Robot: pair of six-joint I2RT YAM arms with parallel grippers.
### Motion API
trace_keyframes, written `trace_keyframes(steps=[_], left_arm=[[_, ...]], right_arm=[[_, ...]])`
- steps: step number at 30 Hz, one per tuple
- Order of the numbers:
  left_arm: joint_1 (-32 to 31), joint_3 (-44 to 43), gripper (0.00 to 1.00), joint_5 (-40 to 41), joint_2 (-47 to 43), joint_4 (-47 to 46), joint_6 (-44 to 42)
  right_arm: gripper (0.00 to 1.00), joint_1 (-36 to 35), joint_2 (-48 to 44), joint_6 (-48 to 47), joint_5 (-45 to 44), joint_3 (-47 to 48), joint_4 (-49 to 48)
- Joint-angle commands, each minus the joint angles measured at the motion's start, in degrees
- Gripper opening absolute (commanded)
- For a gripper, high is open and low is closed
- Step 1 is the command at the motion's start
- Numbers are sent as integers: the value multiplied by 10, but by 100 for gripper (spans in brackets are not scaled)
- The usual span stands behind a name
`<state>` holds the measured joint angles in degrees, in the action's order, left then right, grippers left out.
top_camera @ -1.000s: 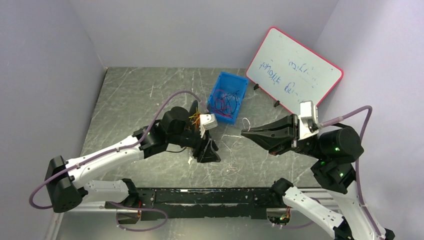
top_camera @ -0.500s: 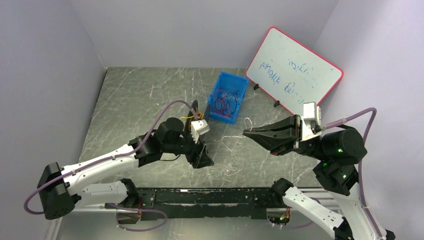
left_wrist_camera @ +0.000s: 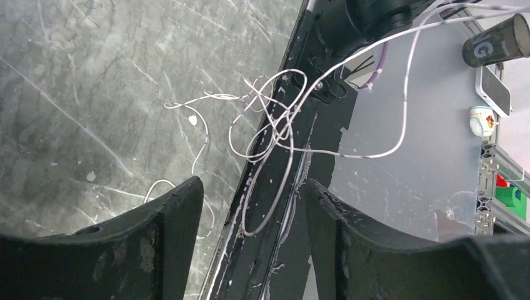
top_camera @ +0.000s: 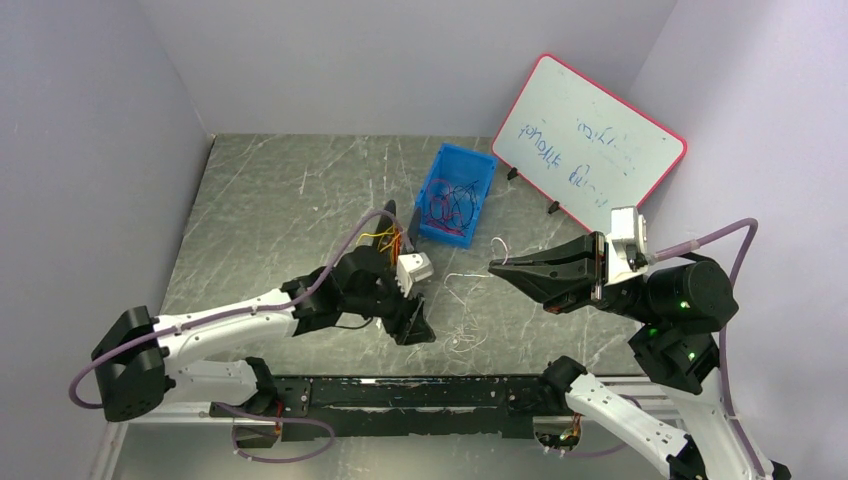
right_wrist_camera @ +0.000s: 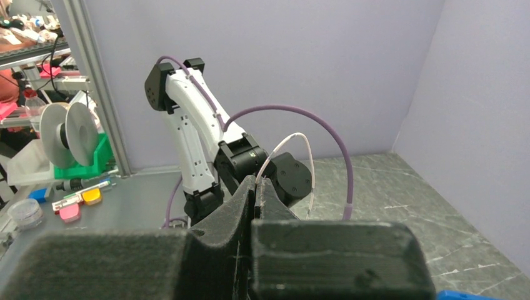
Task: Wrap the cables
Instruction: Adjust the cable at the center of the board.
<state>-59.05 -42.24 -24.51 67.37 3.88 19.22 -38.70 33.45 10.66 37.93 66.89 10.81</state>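
L gripper [left_wrist_camera: 253,187] is hovering w/ jaws open over white cable tangle [left_wrist_camera: 275,128], centre frame, at table [left_wrist_camera: 75,94] edge. R gripper [right_wrist_camera: 257,182] is pinching white strand [right_wrist_camera: 299,134], jaws closed, mid-frame.

The left gripper [left_wrist_camera: 253,187] fills the bottom of the frame, its two dark fingers [left_wrist_camera: 169,231] standing apart. A loop of the thin white cables [left_wrist_camera: 275,128] lies in the gap between them, touching neither. Their tangle sits at the centre, across the black rail [left_wrist_camera: 322,169] that runs diagonally. The scratched grey table [left_wrist_camera: 94,81] fills the left, and a dark cup [left_wrist_camera: 500,40] lies at upper right.
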Motion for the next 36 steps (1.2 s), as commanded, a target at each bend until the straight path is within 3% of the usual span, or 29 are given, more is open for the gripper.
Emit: trace_keyframes(steps=[1,6,10,11,16,24,31,36], left_arm=[[-10,-2,61,-1,24,-35,-2],[-13,-10,40,-1,42,-33,-7],[-15,-17,9,7,41,-27,-11],[-16,-20,7,9,39,-24,-12],[-16,-42,7,40,13,4,-22],[-16,-83,7,92,-49,84,-44],[-17,-120,7,59,-74,154,-77],[-17,-136,7,-8,-80,176,-99]], right_arm=[[0,-1,-9,8,2,11,-3],[0,-1,-12,4,-5,12,2],[0,-2,-15,-4,-15,12,12],[0,-2,-16,-5,-20,13,14],[0,-1,-21,-18,-75,13,39],[0,-2,0,-25,-352,22,130],[0,-2,9,-15,-519,-7,150],[0,-2,16,-14,-533,-27,141]])
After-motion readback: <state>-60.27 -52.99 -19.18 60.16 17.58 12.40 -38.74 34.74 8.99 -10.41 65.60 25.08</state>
